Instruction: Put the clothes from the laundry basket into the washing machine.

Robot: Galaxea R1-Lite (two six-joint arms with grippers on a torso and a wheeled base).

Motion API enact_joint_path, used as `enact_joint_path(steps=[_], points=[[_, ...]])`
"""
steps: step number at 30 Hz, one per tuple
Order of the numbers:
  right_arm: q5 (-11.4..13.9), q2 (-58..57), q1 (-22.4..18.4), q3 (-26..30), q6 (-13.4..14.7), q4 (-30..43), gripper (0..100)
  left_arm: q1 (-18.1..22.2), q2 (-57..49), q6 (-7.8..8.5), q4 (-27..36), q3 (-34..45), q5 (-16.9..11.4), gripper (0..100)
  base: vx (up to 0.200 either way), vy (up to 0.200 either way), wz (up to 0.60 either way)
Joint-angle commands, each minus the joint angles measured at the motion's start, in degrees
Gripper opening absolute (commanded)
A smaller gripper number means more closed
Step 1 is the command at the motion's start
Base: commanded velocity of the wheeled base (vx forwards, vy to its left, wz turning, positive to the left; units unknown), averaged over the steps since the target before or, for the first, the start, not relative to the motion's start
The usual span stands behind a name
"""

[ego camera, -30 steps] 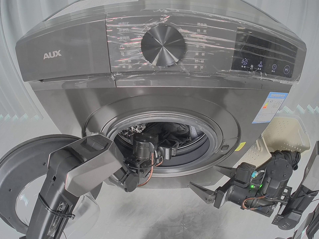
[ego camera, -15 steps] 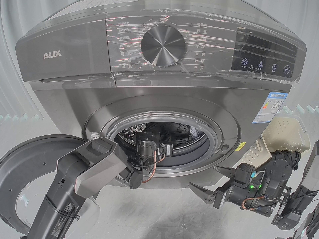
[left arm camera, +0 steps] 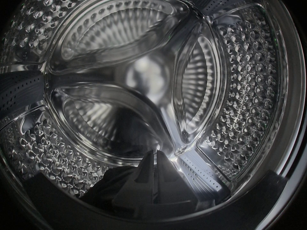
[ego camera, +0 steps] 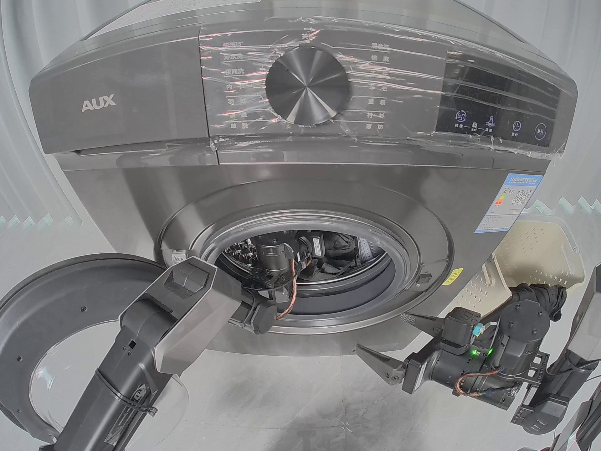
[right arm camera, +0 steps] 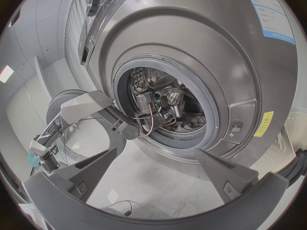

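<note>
- R gripper [ego camera: 385, 336]: nearest, low in front of the washing machine [ego camera: 300, 176]. Fingers spread wide, nothing between them. Prob. parked off to the R so the port stays free for the other arm.
- Door [ego camera: 56, 302]: swung right open to the robot's L, lying clear of the opening. The L arm passes just beside its hinge side.
- L gripper [left arm camera: 154, 155]: pushed thru the port into the drum [left arm camera: 249, 80], aimed at the back wall. Fingers pressed together, only a slit between them. A dark fold sits just beside and below them; can't tell if it's pinched or merely lying there.
- Clothes [ego camera: 344, 248]: dark heap low in the drum, just past the L wrist, toward the R of the opening. So at least part of the load is in; looks like the unloading stage.
- Laundry basket [ego camera: 544, 252]: cream, perforated, on the floor at the machine's R side, partly behind its corner. It's near the R arm, handy for the next drop-off. The wall in sight is bare; can't tell if anything's lying lower down.
- Writing on the front:
  - short logo [ego camera: 98, 103] on the drawer panel
  - programme words ringing the dial [ego camera: 307, 86], under wrinkled film
  - lit icons on the dark display [ego camera: 501, 111]
  - blue-white sticker [ego camera: 508, 203] at the upper R of the front
  - yellow sticker [ego camera: 452, 276] by the latch
  - fine print too small to make out
</note>
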Motion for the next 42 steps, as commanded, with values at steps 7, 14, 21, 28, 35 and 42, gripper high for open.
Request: enact_joint_path(steps=[7, 14, 21, 28, 35, 42], points=[[0.0, 0.0, 0.0, 0.0, 0.0, 0.0, 100, 0.3, 2.5, -0.14, -0.7, -2.1, 0.3, 0, 0.000, 0.000, 0.00], [0.0, 0.0, 0.0, 0.0, 0.0, 0.0, 100, -0.4, -0.2, -0.41, -1.1, 2.6, 0.3, 100, 0.000, 0.000, 0.00], [0.0, 0.0, 0.0, 0.0, 0.0, 0.0, 100, -1.2, -3.6, -1.20, -1.0, 8.8, 0.2, 100, 0.000, 0.000, 0.00], [0.0, 0.0, 0.0, 0.0, 0.0, 0.0, 100, -2.4, -4.9, -1.29, -0.9, 15.0, -0.9, 100, 0.000, 0.000, 0.00], [0.1, 0.0, 0.0, 0.0, 0.0, 0.0, 100, -2.4, -1.2, -0.76, -0.7, 15.0, -2.7, 100, 0.000, 0.000, 0.00], [0.1, 0.0, 0.0, -0.1, 0.0, 0.0, 100, -1.9, -0.9, -0.49, -0.4, 14.5, -2.7, 0, 0.000, 0.000, 0.00]])
